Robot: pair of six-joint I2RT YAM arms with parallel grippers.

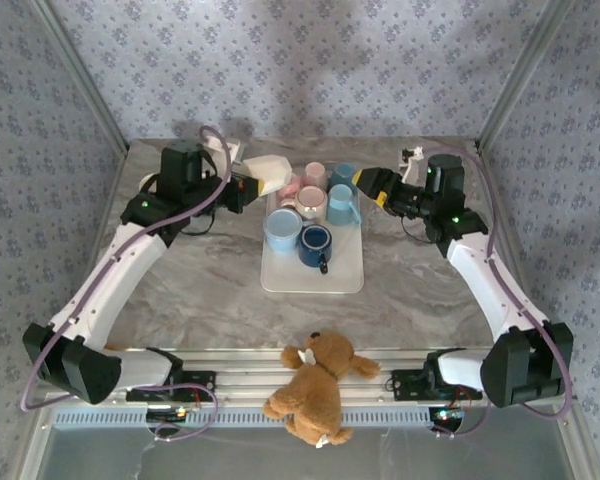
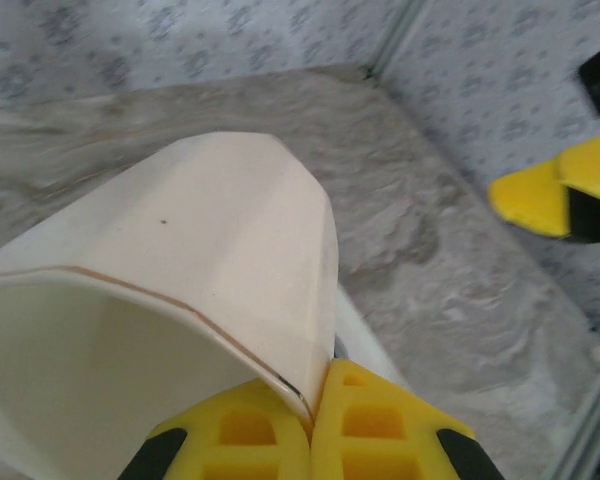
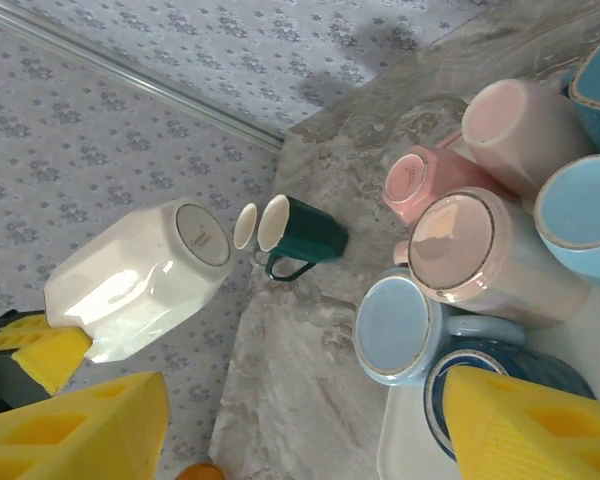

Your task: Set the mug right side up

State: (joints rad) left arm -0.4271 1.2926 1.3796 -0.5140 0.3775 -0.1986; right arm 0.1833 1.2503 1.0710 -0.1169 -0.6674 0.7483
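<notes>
My left gripper [image 2: 311, 421] clamps the rim of the empty cream faceted ceramic mug [image 2: 210, 250], off the white rectangular tray's [image 1: 346, 276] far-left corner. Right gripper [image 3: 305, 400] wide, above the tray's pink and blue mugs [image 1: 313, 204].

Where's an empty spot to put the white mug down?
The cream mug could go on the bare table left of the tray, or right of it. The tray's near strip is free too. Its far end is crowded with mugs.
</notes>
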